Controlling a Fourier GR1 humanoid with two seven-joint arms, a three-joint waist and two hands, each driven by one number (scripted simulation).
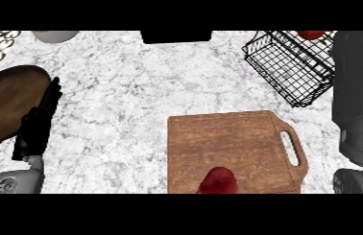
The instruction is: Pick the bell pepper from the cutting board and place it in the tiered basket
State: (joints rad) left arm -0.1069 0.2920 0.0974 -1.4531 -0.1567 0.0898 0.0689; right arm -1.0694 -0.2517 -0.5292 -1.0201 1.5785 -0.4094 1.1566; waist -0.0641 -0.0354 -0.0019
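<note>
Fingers (51, 92) of the left hand (33, 129) are straight, holding nothing; whether the right hand (349, 76) is open or closed cannot be told. The bell pepper (218, 181) lies at the cutting board's (227, 138) near edge, and something red (310, 35) shows at the tiered basket's (291, 68) top.

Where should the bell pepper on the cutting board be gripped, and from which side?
Probably grip the bell pepper round its rounded body from above: it sits on the flat cutting board at the near edge, with bare board either side for fingers and thumb. Its stem cannot be seen.
</note>
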